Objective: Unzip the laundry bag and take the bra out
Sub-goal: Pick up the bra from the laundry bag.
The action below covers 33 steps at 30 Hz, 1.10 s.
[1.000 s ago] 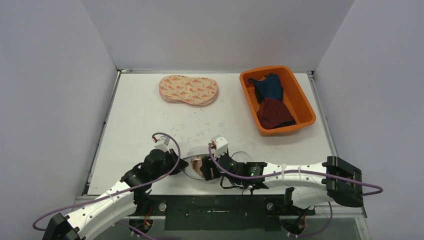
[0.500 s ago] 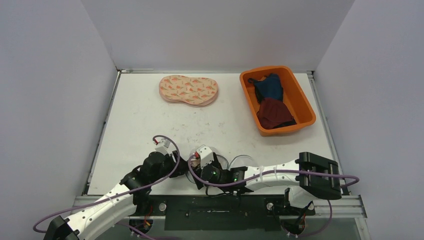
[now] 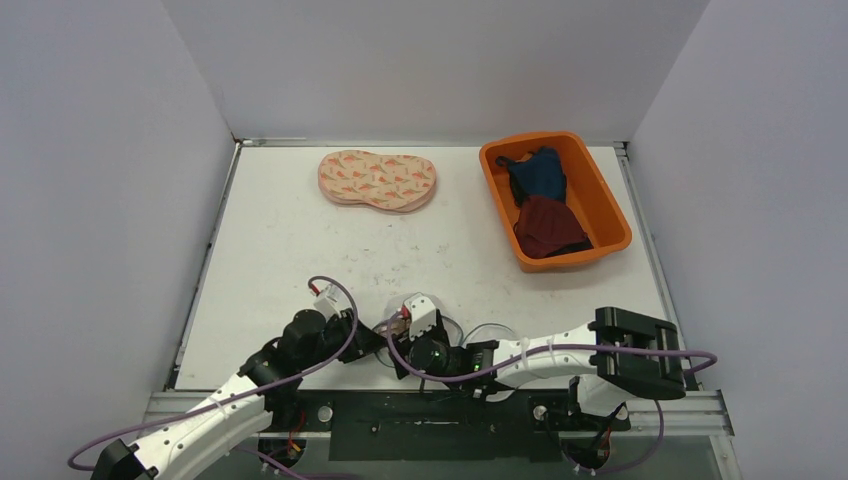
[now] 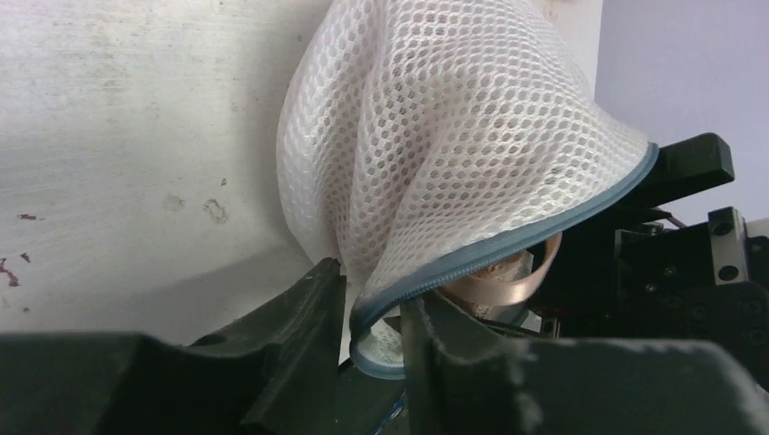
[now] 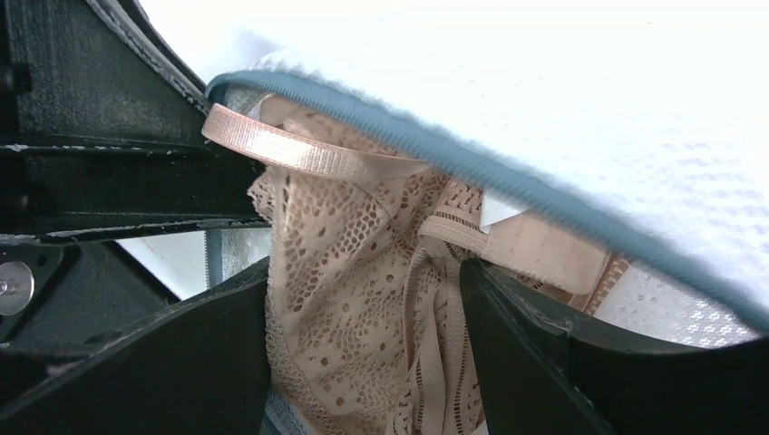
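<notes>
At the near edge of the table (image 3: 300,240), between the two arms, the white mesh laundry bag (image 4: 435,154) stood bunched up, its teal zipper trim (image 4: 544,217) curving along an open mouth. The left gripper (image 4: 372,290) reached it from the left; a fold of mesh and a loop of the trim hung in the gap between its parted fingers (image 4: 299,317), and whether they pinched the fabric or merely stood around it could not be told. From the opposite side the right gripper (image 5: 365,272) pointed into the bag's mouth, under the trim. The beige lace bra (image 5: 354,272) sat inside the bag at that opening, a strap arching just below the trim and the lace filling the space between the widely spread right fingers (image 5: 535,362), touching both; whether they pressed on it could not be told. In the overhead view the two grippers met close together. Well apart from them, at the far side of the table, lay a peach patterned piece (image 3: 378,180), and to its right an orange bin (image 3: 608,205) held a blue garment (image 3: 538,172) and a maroon garment (image 3: 548,225)
</notes>
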Available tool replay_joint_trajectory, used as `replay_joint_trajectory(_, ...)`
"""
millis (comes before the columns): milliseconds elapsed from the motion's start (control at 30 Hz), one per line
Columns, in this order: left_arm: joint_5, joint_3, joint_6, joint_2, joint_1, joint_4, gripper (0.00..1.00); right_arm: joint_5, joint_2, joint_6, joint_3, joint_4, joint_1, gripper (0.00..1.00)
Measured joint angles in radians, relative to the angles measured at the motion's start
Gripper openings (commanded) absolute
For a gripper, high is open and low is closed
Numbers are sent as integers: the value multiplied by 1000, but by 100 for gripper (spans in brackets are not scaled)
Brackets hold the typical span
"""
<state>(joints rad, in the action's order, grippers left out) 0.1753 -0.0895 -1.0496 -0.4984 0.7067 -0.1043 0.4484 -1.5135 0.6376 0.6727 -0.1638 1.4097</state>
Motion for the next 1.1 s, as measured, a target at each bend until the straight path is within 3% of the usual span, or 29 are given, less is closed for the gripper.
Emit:
replay_joint_trajectory(100,9,0,-4,-10,2,14,0,13,2,9,-10,-13,2,71)
replay_joint_trajectory(500,-87,-16,42,-10,8,-95,0,140,161,57,-31,45,5,74)
replay_joint_trajectory(1100,-146,-42,71,-29,34,-151,0,113,-71,-40,140,49,10,76)
